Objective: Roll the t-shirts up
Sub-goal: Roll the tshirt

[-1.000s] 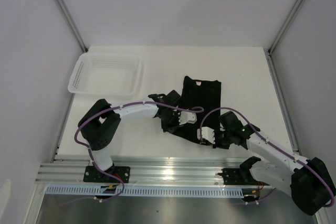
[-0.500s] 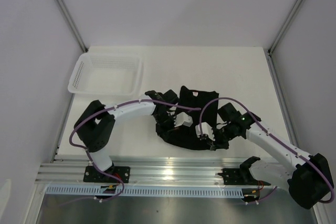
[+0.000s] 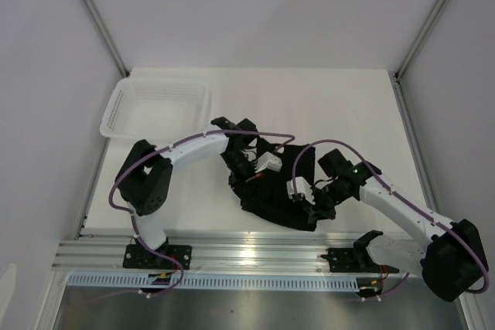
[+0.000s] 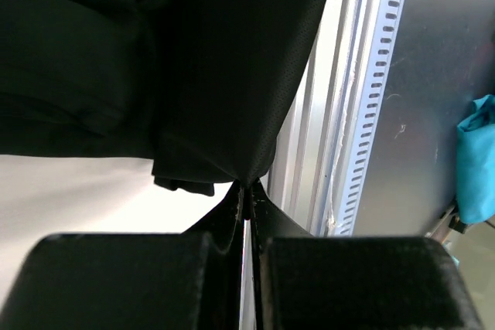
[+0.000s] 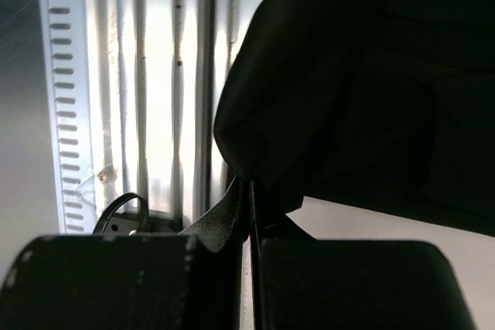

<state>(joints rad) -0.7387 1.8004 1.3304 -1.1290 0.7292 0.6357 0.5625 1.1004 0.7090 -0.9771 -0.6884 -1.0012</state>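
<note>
Basket (image 3: 158, 110): sits at 10 o'clock on the table (image 3: 348, 106), well apart from the shirt; only its white mesh shows.

T-shirt (image 3: 271, 200): bunched at the table's 6 o'clock side, between both arms. Long axis runs roughly 10 to 4 o'clock. Neck direction cannot be told.

Left gripper (image 4: 246, 191): jaws clamped on a shirt fold at the 10 o'clock end.

Right gripper (image 5: 247, 187): jaws clamped on the shirt edge at the 4 o'clock end.

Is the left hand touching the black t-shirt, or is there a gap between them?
Touching. The left wrist view shows the left hand shut on a fold of the t-shirt, the cloth pinched at its tip.
</note>
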